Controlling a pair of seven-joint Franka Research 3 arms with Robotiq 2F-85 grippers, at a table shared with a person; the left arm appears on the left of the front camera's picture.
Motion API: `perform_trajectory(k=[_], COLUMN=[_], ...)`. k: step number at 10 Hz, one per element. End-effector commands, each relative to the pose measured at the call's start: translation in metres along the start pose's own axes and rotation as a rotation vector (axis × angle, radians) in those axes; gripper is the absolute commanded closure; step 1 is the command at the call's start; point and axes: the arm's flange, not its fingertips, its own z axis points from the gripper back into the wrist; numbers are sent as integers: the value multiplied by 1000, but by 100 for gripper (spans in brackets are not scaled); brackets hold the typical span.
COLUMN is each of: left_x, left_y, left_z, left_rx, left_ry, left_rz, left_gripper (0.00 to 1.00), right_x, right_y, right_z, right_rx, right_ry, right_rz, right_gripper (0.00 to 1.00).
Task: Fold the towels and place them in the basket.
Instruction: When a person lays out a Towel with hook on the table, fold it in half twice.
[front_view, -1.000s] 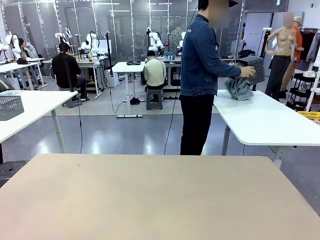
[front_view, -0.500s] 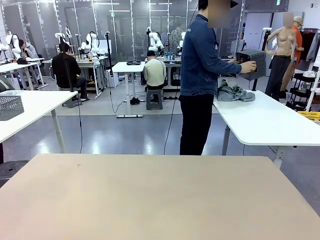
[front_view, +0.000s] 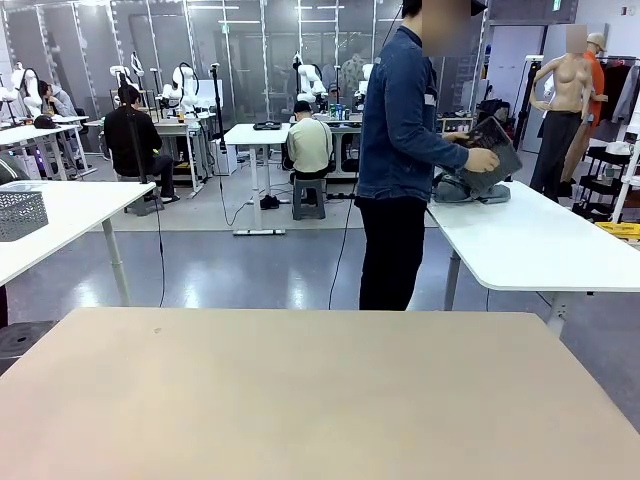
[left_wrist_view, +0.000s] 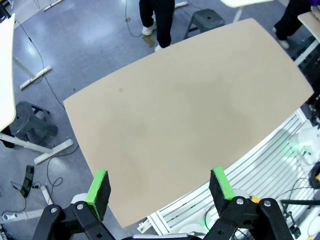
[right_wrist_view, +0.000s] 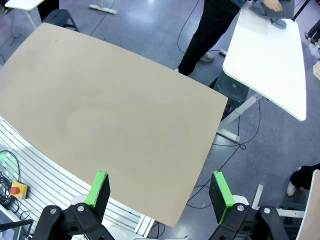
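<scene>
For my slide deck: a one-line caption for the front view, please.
Person in denim holds the tilted basket over crumpled towels on a white side table.

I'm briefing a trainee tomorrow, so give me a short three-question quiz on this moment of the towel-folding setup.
1. Fill in: above the beige table, the left pincer and the right pincer both stand ____.
2. Who holds the basket? A) the left pincer B) the right pincer C) the person
3. True or false: the towels lie on the beige table.
Key: 1 open; 2 C; 3 false, they lie heaped on the white table beside the person.
</scene>
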Motion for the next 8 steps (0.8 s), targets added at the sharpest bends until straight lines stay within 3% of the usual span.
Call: perform_trajectory(k=[1,8], left_x=[1,1], left_y=[-1,-1], left_z=[0,0], left_rx=[-4,-4], left_ry=[1,1], left_rz=[-6,-6], left_gripper=[0,0], right_x=[0,0], right_y=[0,0], right_z=[0,0], right_rx=[1,1], right_ry=[-1,-1], right_rz=[0,0], right_gripper=[0,0])
